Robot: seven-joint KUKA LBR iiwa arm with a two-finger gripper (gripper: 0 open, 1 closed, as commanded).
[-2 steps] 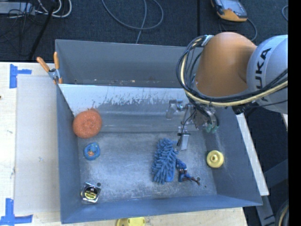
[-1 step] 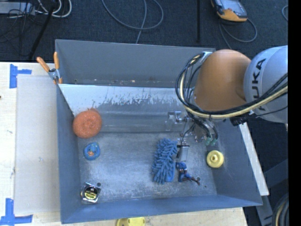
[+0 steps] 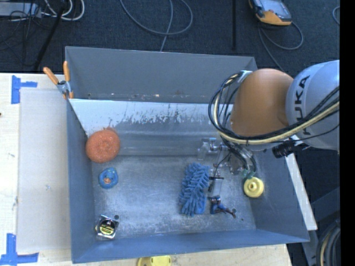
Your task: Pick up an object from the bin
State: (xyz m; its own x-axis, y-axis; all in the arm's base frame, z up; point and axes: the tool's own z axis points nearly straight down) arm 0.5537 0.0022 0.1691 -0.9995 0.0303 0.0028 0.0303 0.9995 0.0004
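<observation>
Just right of the blue shaggy duster (image 3: pixel 194 189), the gripper (image 3: pixel 215 190) hangs low in the bin (image 3: pixel 155 226).
From where I stand I cannot tell whether the claw is open or closed, or whether it has hold of anything. A small blue piece (image 3: pixel 219 206) lies at the duster's lower right, a yellow knob (image 3: pixel 253 187) further right. An orange scrub ball (image 3: pixel 102 144) sits well to the duster's left.

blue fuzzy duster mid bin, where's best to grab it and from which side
Take the blue fuzzy duster across its narrow width near mid-length, coming down from above. It lies flat and elongated, and the bin floor is bare beside it on the view's left, probably leaving room.
</observation>
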